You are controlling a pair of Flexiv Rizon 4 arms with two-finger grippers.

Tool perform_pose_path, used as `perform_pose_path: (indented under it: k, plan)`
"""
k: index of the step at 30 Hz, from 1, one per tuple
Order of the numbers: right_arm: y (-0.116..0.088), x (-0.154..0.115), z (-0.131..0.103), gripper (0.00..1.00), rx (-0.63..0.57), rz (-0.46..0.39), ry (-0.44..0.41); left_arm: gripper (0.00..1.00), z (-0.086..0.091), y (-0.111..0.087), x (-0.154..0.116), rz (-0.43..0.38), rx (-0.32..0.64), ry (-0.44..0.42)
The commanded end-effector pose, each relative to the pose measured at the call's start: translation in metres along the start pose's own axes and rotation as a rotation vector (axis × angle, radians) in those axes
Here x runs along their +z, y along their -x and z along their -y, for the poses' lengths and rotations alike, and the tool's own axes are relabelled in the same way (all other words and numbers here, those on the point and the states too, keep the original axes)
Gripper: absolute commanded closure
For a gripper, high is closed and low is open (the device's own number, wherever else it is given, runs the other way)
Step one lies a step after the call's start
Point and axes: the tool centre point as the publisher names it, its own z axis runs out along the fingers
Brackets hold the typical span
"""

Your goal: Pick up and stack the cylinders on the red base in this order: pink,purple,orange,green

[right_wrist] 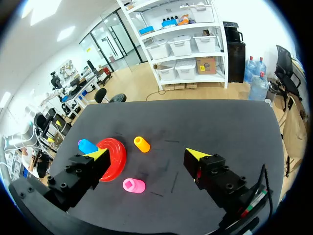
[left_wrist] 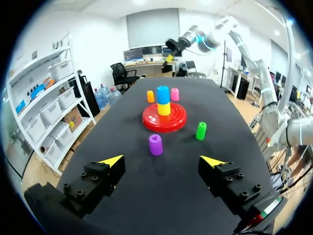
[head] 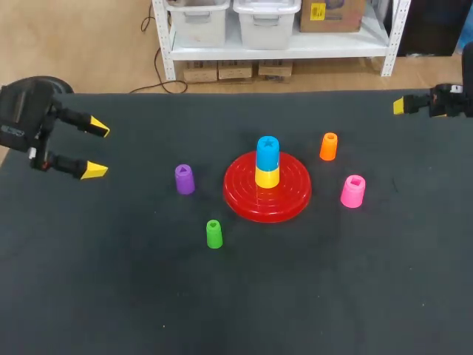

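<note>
1. Standing mid-table, the round red plastic base (head: 267, 200) has open black tabletop (head: 148, 296) around it.
2. The pink plastic cylinder (head: 353, 191) stands apart, to its right.
3. Left gripper (head: 97, 149) and right gripper (right_wrist: 146, 154) gape empty at opposite edges.

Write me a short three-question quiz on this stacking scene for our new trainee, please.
1. Multiple choice: which cylinders already sit on the red base? A) yellow and blue B) green and purple C) none
2. True or false: the left gripper and the right gripper are both open and hold nothing.
3. Short answer: which two loose cylinders stand on the base's right-arm side?
Key: 1 A, the yellow cylinder with the blue cylinder on top. 2 true. 3 the orange cylinder and the pink cylinder.
</note>
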Motion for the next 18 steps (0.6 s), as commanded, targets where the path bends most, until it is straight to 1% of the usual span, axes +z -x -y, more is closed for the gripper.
perform_pose_path:
  k: [1, 7, 9, 10, 13, 15, 17, 18]
  plan:
    - [0.0, 0.0, 0.0, 0.0, 0.0, 0.0, 0.0, 0.0, 0.0, -0.003, 0.001, 0.005, 0.003, 0.002]
    - [0.0, 0.0, 0.0, 0.0, 0.0, 0.0, 0.0, 0.0, 0.0, -0.003, 0.001, 0.005, 0.003, 0.002]
    - [0.006, -0.003, -0.005, 0.0, -0.072, -0.01, -0.048, 0.0, 0.0, -0.003, 0.001, 0.005, 0.003, 0.002]
    - [0.008, -0.003, -0.01, 0.0, -0.12, -0.018, -0.066, 0.0, 0.0, -0.003, 0.001, 0.005, 0.003, 0.002]
    - [0.01, -0.001, -0.026, 0.0, -0.265, -0.045, -0.157, 0.0, 0.0, -0.003, 0.001, 0.005, 0.003, 0.002]
    - [0.008, 0.002, -0.036, 0.0, -0.32, -0.066, -0.193, 0.0, 0.0, -0.003, 0.001, 0.005, 0.003, 0.002]
    - [0.003, 0.005, -0.042, 0.0, -0.392, -0.11, -0.269, 0.0, 0.0, -0.003, 0.001, 0.005, 0.003, 0.002]
    - [-0.002, 0.006, -0.047, 0.0, -0.435, -0.12, -0.287, 0.0, 0.0, -0.003, 0.001, 0.005, 0.003, 0.002]
